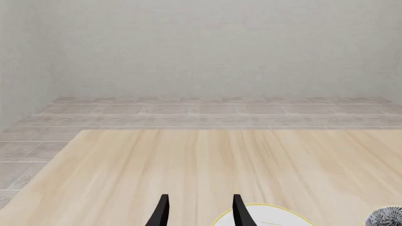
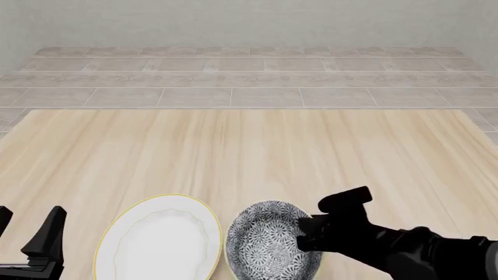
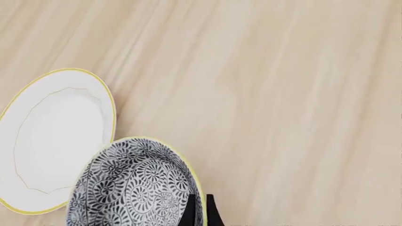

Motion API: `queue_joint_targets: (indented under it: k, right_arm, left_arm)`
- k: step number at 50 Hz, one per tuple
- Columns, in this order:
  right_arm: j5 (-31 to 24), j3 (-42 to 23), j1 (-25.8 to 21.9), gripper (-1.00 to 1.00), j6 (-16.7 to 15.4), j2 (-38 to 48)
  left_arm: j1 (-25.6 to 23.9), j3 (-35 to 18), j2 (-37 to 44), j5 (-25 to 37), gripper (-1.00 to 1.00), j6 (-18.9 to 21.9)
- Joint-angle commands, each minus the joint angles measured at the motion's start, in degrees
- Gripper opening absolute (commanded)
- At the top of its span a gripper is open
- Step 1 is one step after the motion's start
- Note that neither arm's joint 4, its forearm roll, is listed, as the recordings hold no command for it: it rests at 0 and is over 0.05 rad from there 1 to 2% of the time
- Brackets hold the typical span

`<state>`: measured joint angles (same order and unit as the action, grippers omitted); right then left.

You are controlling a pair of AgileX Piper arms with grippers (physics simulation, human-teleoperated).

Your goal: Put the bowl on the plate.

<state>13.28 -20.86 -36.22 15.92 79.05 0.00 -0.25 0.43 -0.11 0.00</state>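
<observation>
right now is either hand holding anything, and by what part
The right hand pinches the bowl by its rim, on the side away from the plate. The left hand holds nothing.

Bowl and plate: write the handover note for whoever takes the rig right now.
Right end effector: its fingers straddle the right side of the patterned bowl's rim, one inside, one outside, close together; whether they already pinch cannot be told.
Left end effector: open and holding nothing, parked near the table's front left corner, left of the white plate.
Positions: bowl sits on the table just right of the plate, rims nearly touching. Plate is bare.
Done: right arm has reached the bowl.
Left: confirm grip, lift bowl, carry it left, set it on the plate, release.
</observation>
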Motion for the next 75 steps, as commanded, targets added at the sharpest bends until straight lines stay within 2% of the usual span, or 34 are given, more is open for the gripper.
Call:
queue_joint_targets:
  k: [1, 5, 27, 34, 49, 55, 56, 63, 75]
  right_arm:
    - [-0.39, 0.48, -0.69, -1.00, 3.43, -2.33]
    - [-0.79, 0.46, -0.85, -1.00, 4.74, -3.65]
    - [-4.99, -1.24, 0.76, -1.00, 4.64, -10.41]
    - [-7.22, -2.46, 0.83, -1.00, 5.82, -13.40]
    - [-13.97, -11.15, -1.03, -1.00, 4.69, -14.65]
    - [-15.15, -14.84, -2.73, -1.00, 6.04, -12.78]
    - [-15.23, -15.55, -3.84, -1.00, 7.23, -12.10]
    - [-17.85, -21.07, -6.03, -1.00, 6.52, -8.93]
    - [-19.32, -27.05, -9.11, -1.00, 5.85, -5.18]
  left_arm:
    - [0.00, 0.00, 0.00, 0.00, 1.00, 0.00]
    - [0.00, 0.00, 0.00, 0.00, 1.00, 0.00]
    - [0.00, 0.00, 0.00, 0.00, 1.00, 0.00]
    - [0.00, 0.00, 0.00, 0.00, 1.00, 0.00]
    - [0.00, 0.00, 0.00, 0.00, 1.00, 0.00]
    - [0.00, 0.00, 0.00, 0.00, 1.00, 0.00]
    - [0.00, 0.00, 0.00, 0.00, 1.00, 0.00]
    - [0.00, 0.00, 0.00, 0.00, 1.00, 0.00]
    - [0.00, 0.00, 0.00, 0.00, 1.00, 0.00]
